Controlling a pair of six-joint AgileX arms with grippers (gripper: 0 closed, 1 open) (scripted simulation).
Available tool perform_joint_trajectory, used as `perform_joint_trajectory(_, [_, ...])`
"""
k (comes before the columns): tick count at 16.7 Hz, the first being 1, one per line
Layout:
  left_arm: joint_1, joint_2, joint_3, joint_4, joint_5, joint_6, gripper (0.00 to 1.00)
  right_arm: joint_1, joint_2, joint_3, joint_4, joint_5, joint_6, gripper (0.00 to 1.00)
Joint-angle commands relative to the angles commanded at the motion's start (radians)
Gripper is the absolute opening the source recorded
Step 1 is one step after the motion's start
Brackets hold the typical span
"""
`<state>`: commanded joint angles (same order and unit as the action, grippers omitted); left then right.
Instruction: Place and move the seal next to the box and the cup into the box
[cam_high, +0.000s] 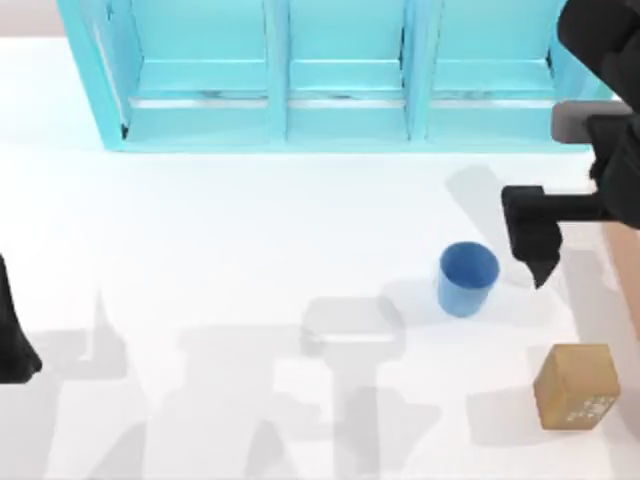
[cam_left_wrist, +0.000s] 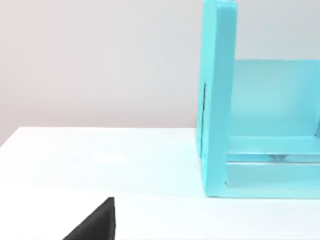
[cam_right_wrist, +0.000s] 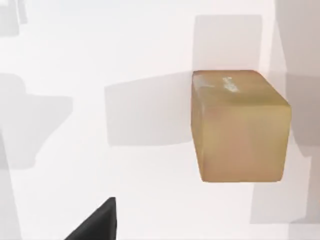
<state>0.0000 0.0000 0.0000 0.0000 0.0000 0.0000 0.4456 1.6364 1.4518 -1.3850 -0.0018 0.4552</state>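
From the top view, the white worktop (cam_high: 250, 230) carries a turquoise shelf unit (cam_high: 330, 80) along its far edge, with three open compartments facing the near side. The blue cup (cam_high: 467, 278) stands upright on the right half of the worktop, roughly midway between the far and near edges. The seal (cam_high: 576, 386) sits near the near-right corner, well apart from the cup, with a white stamped mark on the face turned toward the near edge. A strip of the orange-tan box (cam_high: 626, 270) shows at the right edge of the worktop, beyond the seal and to the right of the cup. The right gripper (cam_high: 536, 248) hangs over the worktop just to the right of the cup and apart from it, holding nothing; whether its fingers are apart or together I cannot tell. The left arm (cam_high: 12, 340) is parked at the left edge of the worktop

In the left wrist view, the end wall of the shelf unit (cam_left_wrist: 217, 100) stands on the worktop (cam_left_wrist: 100, 165) and a dark fingertip (cam_left_wrist: 97, 222) of the left gripper is seen; I cannot tell its state

In the right wrist view, the seal (cam_right_wrist: 240, 127) rests alone on the worktop (cam_right_wrist: 100, 75), with one dark fingertip (cam_right_wrist: 97, 222) clear of it
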Motion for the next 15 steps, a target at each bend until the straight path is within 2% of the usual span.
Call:
perform_joint_trajectory(8, [0.000,0.000,0.000,0.000,0.000,0.000,1.00,-0.013,0.357,0.220,0.136,0.002,-0.006,1.00])
perform_joint_trajectory(15, [0.000,0.000,0.000,0.000,0.000,0.000,1.00,-0.011,0.381,0.215,0.161,0.003,-0.006,1.00])
